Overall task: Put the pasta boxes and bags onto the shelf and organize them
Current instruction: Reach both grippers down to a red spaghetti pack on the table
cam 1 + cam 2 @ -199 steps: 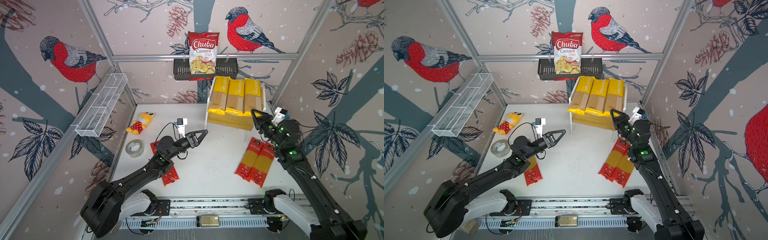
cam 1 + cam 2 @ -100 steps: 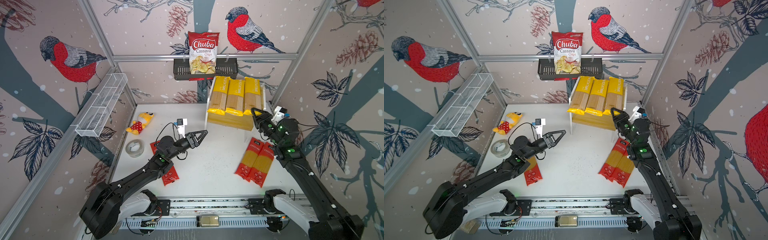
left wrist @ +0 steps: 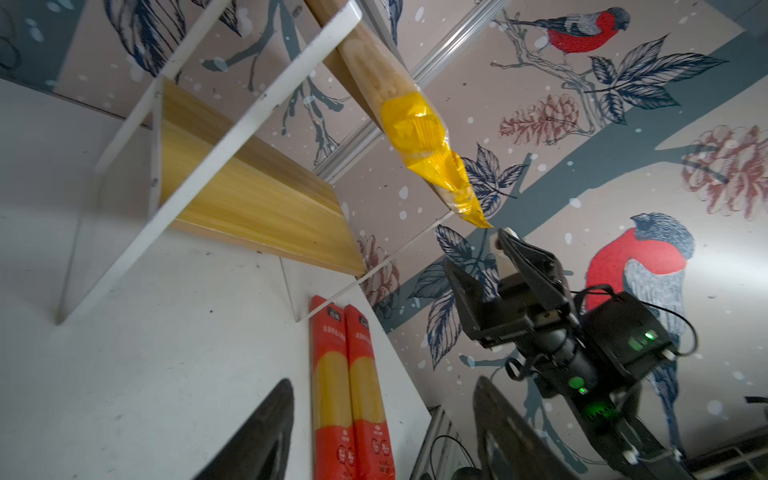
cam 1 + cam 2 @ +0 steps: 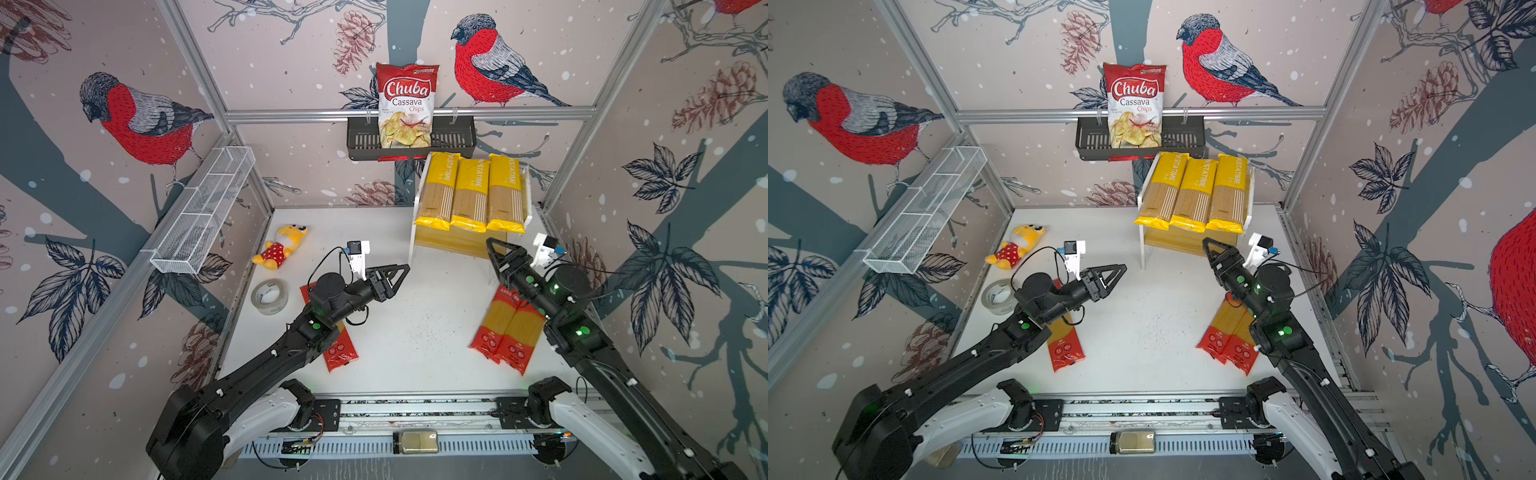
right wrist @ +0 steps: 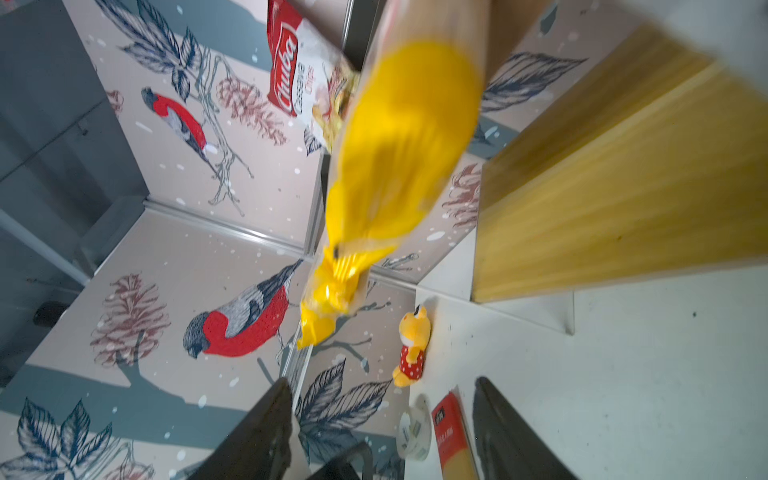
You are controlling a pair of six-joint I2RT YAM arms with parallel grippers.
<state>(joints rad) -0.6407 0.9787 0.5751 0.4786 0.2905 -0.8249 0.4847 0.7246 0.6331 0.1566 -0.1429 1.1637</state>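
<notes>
Three yellow pasta packets (image 4: 469, 195) (image 4: 1192, 191) lie side by side on the upper tier of the shelf (image 4: 453, 245), their ends overhanging its front. My right gripper (image 4: 494, 246) (image 4: 1209, 248) (image 5: 382, 428) is open and empty, just below and in front of the rightmost yellow packet (image 5: 399, 145). Two red-ended packets (image 4: 505, 328) (image 3: 349, 374) lie on the table under the right arm. A third red-ended packet (image 4: 338, 351) (image 5: 453, 436) lies partly under the left arm. Over the table's middle, my left gripper (image 4: 404, 271) (image 4: 1119, 272) (image 3: 382, 428) hangs open and empty.
A Chuba chips bag (image 4: 407, 106) stands in the black basket (image 4: 453, 139) on the back wall above the shelf. A white wire basket (image 4: 199, 216) hangs on the left wall. A plush toy (image 4: 282, 247) and a tape roll (image 4: 269, 296) lie at the table's left.
My right gripper has opened, let go of the rightmost yellow packet's end and drawn back from the shelf. The left arm has drawn back slightly.
</notes>
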